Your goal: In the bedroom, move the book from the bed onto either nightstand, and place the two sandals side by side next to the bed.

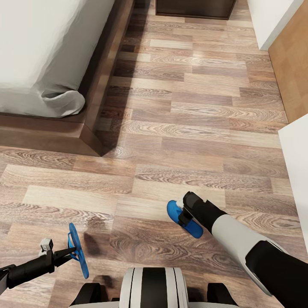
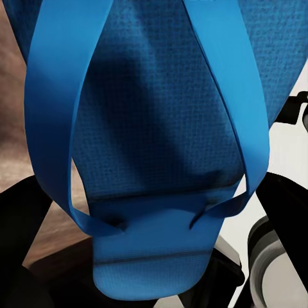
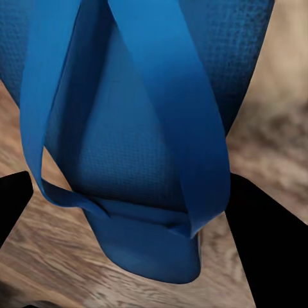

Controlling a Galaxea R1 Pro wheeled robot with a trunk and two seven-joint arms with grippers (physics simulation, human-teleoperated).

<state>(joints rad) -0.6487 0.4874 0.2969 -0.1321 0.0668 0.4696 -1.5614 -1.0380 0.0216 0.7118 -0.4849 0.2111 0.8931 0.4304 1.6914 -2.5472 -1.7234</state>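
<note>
While the left gripper [image 1: 72, 252] clamps one blue sandal [image 1: 78, 250] on edge above the plank floor [image 1: 192, 128], the right gripper [image 1: 185, 214] grips the other sandal [image 1: 185, 219], held flatter, well short of the bed [image 1: 42, 55] corner; a nightstand [image 1: 194, 8] stands at the floor's far edge.

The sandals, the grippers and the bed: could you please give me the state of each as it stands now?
left sandal: held off the floor, on edge, in the left gripper.
right sandal: held by the right gripper, sole tilted over the wood floor.
left gripper: shut on its sandal.
right gripper: shut on its sandal.
bed: grey cover on, corner bunched; no book on the part in view.
</note>
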